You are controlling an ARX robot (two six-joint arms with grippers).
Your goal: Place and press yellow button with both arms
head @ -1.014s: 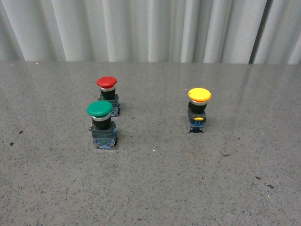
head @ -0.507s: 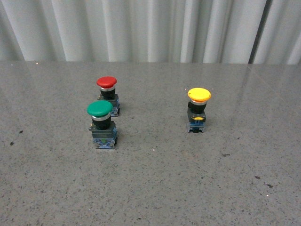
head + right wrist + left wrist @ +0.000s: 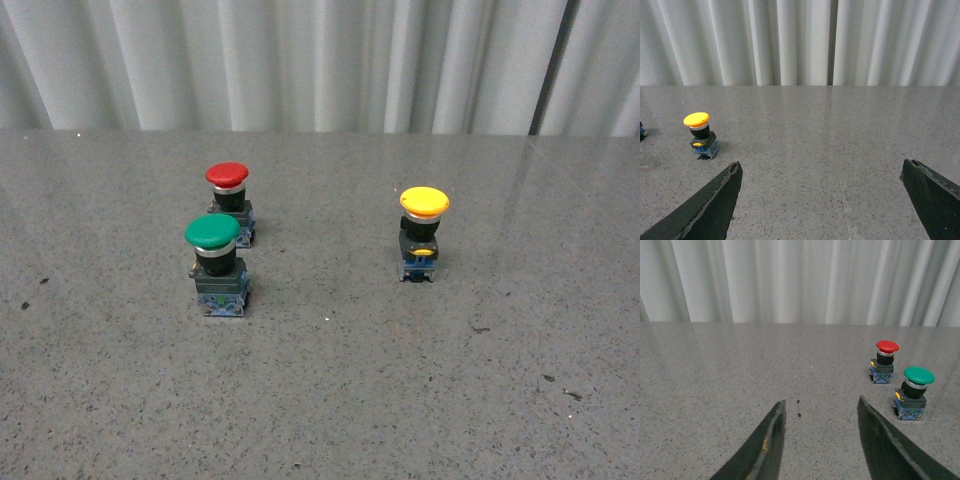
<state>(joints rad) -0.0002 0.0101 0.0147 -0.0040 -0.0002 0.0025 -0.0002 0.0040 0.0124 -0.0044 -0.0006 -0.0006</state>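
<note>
1. Yellow button (image 3: 423, 232) stands upright on the grey speckled desk (image 3: 330, 400), over on the robot's right side. Its yellow cap is on top, the black body sits below, and the blue-grey base rests flat with a yellow tab facing the front camera.
2. Across on the left, well apart from it, the green button (image 3: 215, 265) and the red button (image 3: 229, 203) stand upright as a pair. Green is nearer the robot and red is just behind it.
3. A pale pleated curtain (image 3: 320, 60) hangs along the far edge of the desk.
4. Left end effector (image 3: 820, 401) has its black fingers (image 3: 771, 440) parted and grips nothing, with only bare desk in the gap. The green and red buttons sit ahead of it, outside the gap.
5. Right end effector (image 3: 822, 163) has its fingers (image 3: 715, 205) spread very wide and holds nothing.
6. From the right wrist, the yellow button (image 3: 700, 134) sits ahead, beyond one fingertip and outside the gap, with no contact.
</note>
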